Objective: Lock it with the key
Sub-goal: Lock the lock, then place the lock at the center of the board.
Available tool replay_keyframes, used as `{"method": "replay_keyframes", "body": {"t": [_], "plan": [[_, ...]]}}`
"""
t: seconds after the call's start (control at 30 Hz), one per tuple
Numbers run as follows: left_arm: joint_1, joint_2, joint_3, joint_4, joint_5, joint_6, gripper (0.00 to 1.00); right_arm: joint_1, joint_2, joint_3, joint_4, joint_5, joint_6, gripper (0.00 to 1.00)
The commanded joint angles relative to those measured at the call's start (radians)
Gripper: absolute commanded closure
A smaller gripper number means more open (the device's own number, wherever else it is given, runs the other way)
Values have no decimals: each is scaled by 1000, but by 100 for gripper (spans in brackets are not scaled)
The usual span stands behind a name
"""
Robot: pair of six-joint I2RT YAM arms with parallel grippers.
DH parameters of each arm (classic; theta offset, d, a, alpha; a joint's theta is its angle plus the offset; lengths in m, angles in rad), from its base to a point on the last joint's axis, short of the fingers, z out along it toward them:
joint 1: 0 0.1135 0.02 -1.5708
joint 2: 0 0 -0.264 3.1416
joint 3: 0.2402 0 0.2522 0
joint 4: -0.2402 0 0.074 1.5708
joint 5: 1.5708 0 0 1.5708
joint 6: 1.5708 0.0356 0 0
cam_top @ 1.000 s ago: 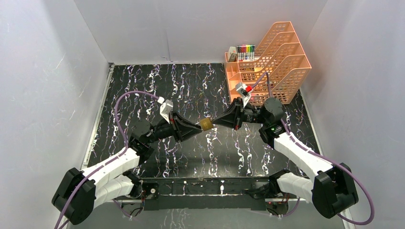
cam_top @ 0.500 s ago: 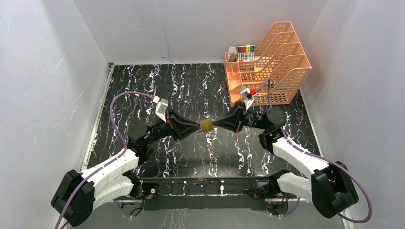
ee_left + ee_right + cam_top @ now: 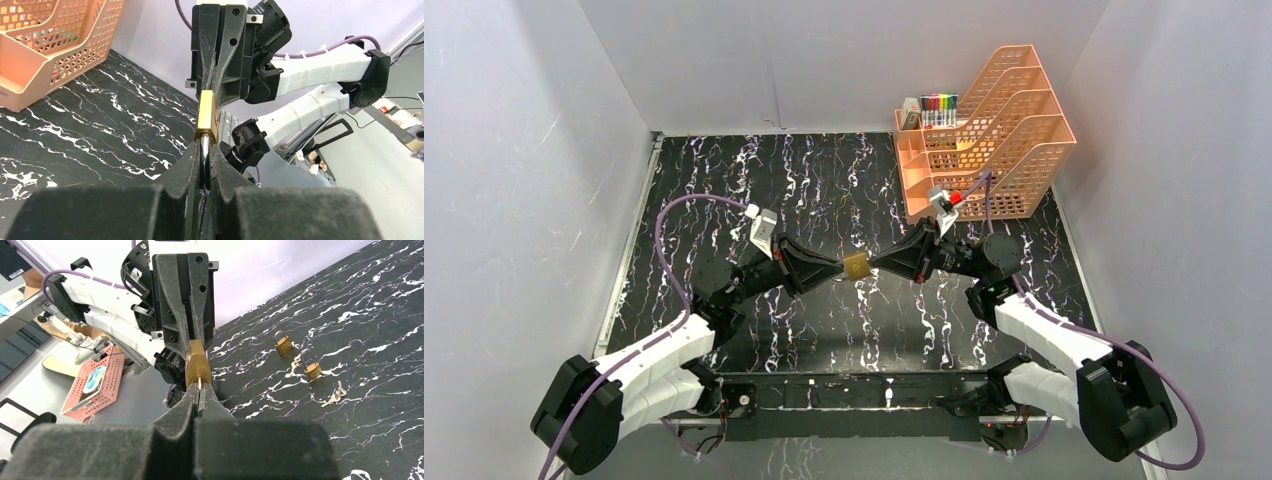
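The small brass padlock (image 3: 855, 265) is hanging between the tools. The left tool (image 3: 205, 150) is pinching its steel shackle (image 3: 204, 165); the right tool (image 3: 199, 390) is clamping the thin silver key (image 3: 199, 383). Only the right wrist view is catching two spare padlocks (image 3: 283, 344) beyond.

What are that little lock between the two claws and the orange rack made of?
The padlock body looks like brass: yellow with a satin metallic sheen. Its shackle seems polished steel, dark and mirror-like. The orange rack looks like matte moulded plastic, judging by its perforated walls.
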Motion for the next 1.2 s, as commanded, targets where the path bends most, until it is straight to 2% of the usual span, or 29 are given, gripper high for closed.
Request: {"method": "replay_keyframes", "body": {"t": [0.0, 0.33, 0.53, 0.7, 0.8, 0.93, 1.03, 1.17], "plan": [[11, -50, 11, 88, 37, 5, 100, -14, -58, -9, 13, 89, -52, 100], [50, -77, 35, -7, 64, 29, 100, -113, -147, -64, -50, 100, -67, 100], [61, -136, 82, -223, 36, 135, 100, -208, -211, -102, -57, 71, -39, 100], [62, -134, 194, -508, -4, 252, 100, -252, -226, -115, -72, 54, -34, 100], [61, -101, 306, -757, -112, 312, 100, -252, -225, -105, -123, 60, -57, 100], [60, 13, 513, -1089, -319, 334, 100, -253, -246, -39, -395, 148, -184, 100], [56, 93, 609, -1215, -414, 309, 100, -252, -253, 18, -572, 232, -283, 100], [6, 229, 731, -1344, -569, 281, 100, -251, -231, 68, -674, 284, -347, 100]]}}
